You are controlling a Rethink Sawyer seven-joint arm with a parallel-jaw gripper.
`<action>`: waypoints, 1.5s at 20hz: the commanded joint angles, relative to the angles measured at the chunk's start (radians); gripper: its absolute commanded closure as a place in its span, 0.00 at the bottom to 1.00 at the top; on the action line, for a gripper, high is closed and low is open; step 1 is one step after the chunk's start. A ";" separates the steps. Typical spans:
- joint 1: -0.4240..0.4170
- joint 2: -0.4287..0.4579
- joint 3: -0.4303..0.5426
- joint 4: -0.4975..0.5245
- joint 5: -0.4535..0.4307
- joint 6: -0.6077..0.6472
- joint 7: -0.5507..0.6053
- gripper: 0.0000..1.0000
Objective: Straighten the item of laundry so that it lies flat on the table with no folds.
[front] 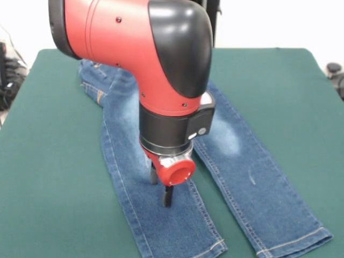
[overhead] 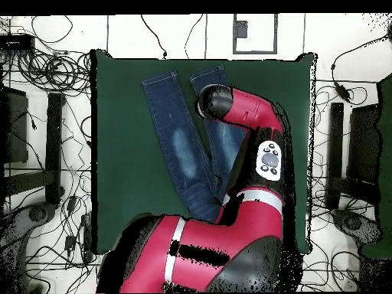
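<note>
The blue denim jeans [front: 242, 161] lie on the dark green table [front: 54, 161] with both legs spread in a V toward the near edge. The waist end at the far left looks bunched and folded, with orange stitching showing. My gripper [front: 161, 187] points down onto the picture-left leg, below the knee, its two dark fingers wide apart and touching the denim. In the overhead view the jeans [overhead: 174, 138] lie on the table [overhead: 122, 153], and the arm [overhead: 253, 122] covers one leg and the waist; the gripper itself is hidden there.
Cables [overhead: 53, 76] and dark stands [overhead: 55, 130] surround the table on the floor. A black object [front: 334, 69] sits beyond the table's right far corner. The red arm body [overhead: 207, 260] overhangs the table's robot side.
</note>
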 commanded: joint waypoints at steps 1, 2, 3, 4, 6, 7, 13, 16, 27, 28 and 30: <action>-0.028 -0.018 0.077 -0.014 -0.091 0.149 -0.199 0.00; -0.027 -0.012 0.074 -0.016 -0.088 0.139 -0.178 0.00; -0.023 -0.013 0.068 -0.005 -0.091 0.123 -0.159 0.00; -0.023 -0.007 0.069 -0.009 -0.088 0.121 -0.141 0.00; -0.026 0.001 0.066 -0.019 -0.098 0.110 -0.121 0.00; -0.029 -0.002 0.074 -0.015 -0.098 0.113 -0.116 0.00; -0.030 0.030 0.095 -0.025 -0.116 0.074 -0.079 0.00; -0.027 0.041 0.101 -0.027 -0.123 0.057 -0.066 0.00; -0.013 0.081 0.111 -0.115 -0.104 0.090 -0.014 0.00; -0.014 0.080 0.111 -0.127 -0.103 0.100 -0.017 0.00; -0.011 0.088 0.112 -0.168 -0.104 0.131 -0.024 0.00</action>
